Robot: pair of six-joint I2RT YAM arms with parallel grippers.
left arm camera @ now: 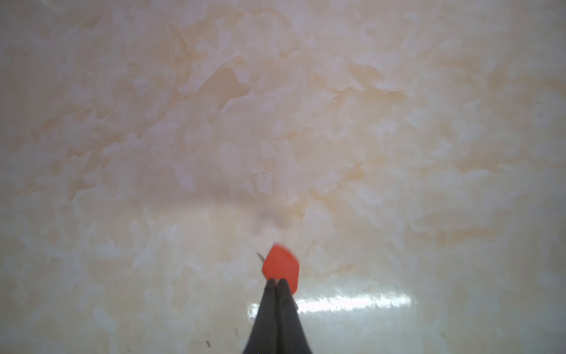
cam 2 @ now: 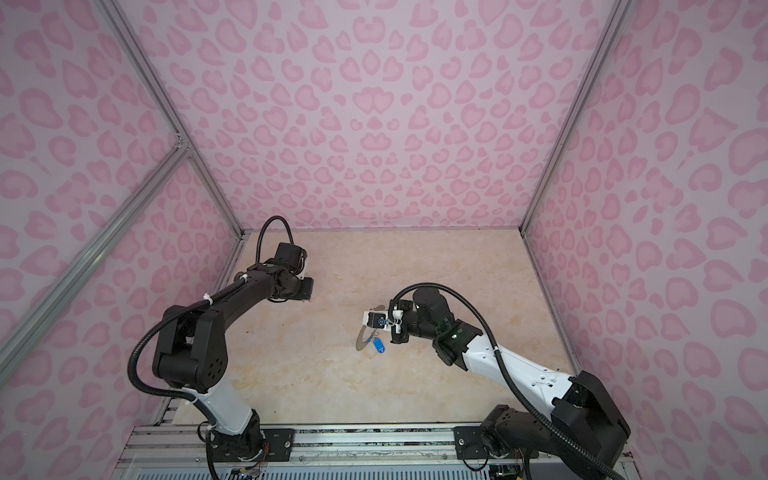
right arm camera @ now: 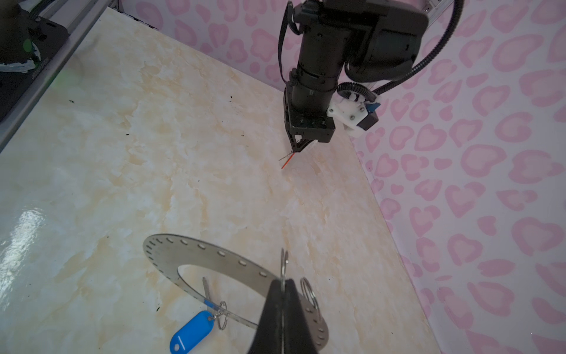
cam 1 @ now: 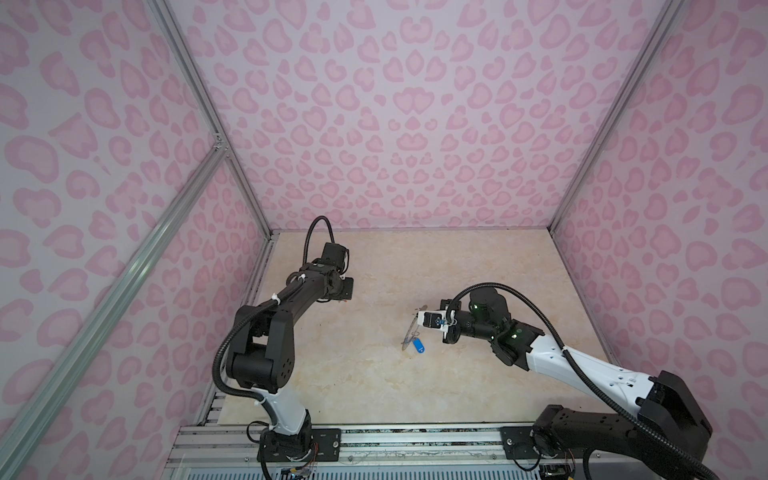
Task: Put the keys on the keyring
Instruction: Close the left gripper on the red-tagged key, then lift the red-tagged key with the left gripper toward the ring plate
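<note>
Jaws of the left gripper (left arm camera: 277, 280) pinch a key's red-orange tag (left arm camera: 281, 266). Right gripper (right arm camera: 284, 280) jaws clamp a wire loop (right arm camera: 284, 260) on the keyring (right arm camera: 171, 254), whose blue-tagged key (right arm camera: 193, 332) hangs just beside them

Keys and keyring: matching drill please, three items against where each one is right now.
Things:
1. red-orange tag
2. blue tag
3. keyring

States:
A. hangs from a wire loop on the keyring
B. held by a wire loop in the right gripper
C. pinched in the left gripper

Pairs: 1-C; 2-A; 3-B
</note>
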